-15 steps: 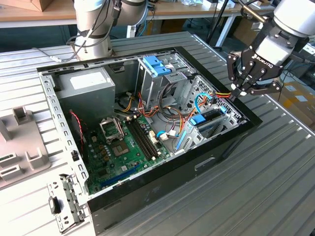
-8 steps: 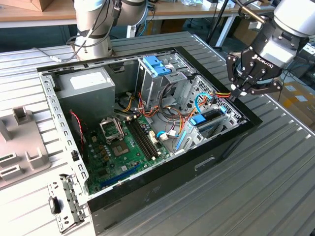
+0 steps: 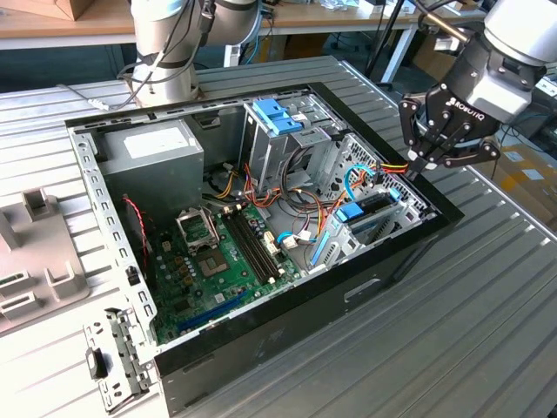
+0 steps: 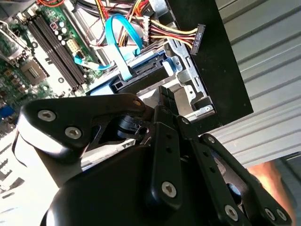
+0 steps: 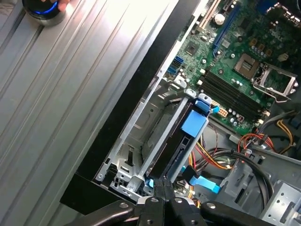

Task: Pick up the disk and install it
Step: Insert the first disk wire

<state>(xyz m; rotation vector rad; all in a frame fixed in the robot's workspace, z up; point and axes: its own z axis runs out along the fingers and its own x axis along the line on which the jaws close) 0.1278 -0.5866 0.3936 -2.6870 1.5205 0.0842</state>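
The ribbed surface [image 3: 487, 287] beside the open computer case [image 3: 261, 340] is left free, so that side can be passed without hindrance. Inside the case, the way around the drive bay [image 5: 141, 136] is narrowed by the seated disk [image 5: 176, 146], by bundles of coloured cables [image 3: 300, 205] and by a blue flat cable [image 4: 120, 47]. The gripper [image 3: 425, 161] is seen just above the case's black edge [image 3: 435, 209], near the yellow and red wires [image 3: 393, 165].

You see the disk [image 5: 181, 141] standing on edge in the drive cage [image 5: 141, 141] (blue rail along its side), dark body, tilted slightly, near the case's front wall.
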